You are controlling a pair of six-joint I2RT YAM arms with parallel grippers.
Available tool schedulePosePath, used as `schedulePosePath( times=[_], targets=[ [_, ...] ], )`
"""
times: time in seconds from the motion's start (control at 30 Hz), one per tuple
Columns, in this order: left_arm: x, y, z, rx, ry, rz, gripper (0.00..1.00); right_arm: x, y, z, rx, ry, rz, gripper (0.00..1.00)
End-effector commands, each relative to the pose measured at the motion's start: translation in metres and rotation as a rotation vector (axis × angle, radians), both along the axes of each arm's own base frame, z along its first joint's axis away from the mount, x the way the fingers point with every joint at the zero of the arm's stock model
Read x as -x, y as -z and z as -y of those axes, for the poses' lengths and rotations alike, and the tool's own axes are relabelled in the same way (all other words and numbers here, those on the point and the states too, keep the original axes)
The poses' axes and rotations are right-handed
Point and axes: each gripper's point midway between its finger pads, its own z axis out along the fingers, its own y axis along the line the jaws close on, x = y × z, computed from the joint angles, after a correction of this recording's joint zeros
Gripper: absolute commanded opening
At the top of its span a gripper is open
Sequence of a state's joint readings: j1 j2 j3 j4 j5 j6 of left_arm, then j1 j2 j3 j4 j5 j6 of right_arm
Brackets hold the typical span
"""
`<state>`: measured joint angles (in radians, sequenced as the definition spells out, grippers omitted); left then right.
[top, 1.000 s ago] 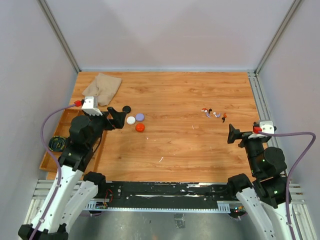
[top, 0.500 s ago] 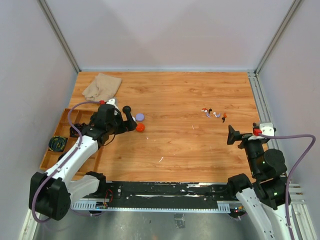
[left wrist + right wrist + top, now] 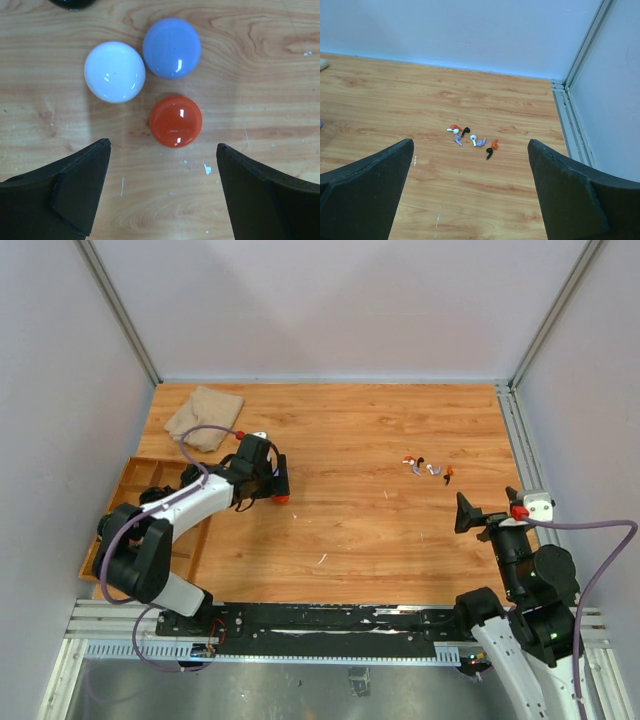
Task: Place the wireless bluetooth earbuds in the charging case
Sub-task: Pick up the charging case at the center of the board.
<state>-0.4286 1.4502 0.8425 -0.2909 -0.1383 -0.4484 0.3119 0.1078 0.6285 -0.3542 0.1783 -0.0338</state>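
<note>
While the wooden desk (image 3: 380, 540) is being walled in by pale panels (image 3: 330, 310), the left tool (image 3: 162, 146) and the right tool (image 3: 470, 142) are being held spread wide, nothing gripped.

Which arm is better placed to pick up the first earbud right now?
Right. The earbuds lie on the right half of the table, straight ahead of the open right gripper in its wrist view. The left gripper hovers open over the round pucks, far across the table.
</note>
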Motion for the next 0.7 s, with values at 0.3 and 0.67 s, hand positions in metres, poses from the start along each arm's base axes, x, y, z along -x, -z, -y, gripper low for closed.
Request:
schedulePosePath(
  times=[0.3,0.67],
  targets=[
    [-0.036,0.015,0.009,-0.104,0.019,-0.008,0.83,0.004,-0.009,0.008,-0.022,0.037,0.06,0.99],
    [-0.032,0.035,0.019,-0.142,0.046,-0.058,0.74,0.004,-0.009,0.009,-0.023,0.041,0.064,0.99]
  ],
)
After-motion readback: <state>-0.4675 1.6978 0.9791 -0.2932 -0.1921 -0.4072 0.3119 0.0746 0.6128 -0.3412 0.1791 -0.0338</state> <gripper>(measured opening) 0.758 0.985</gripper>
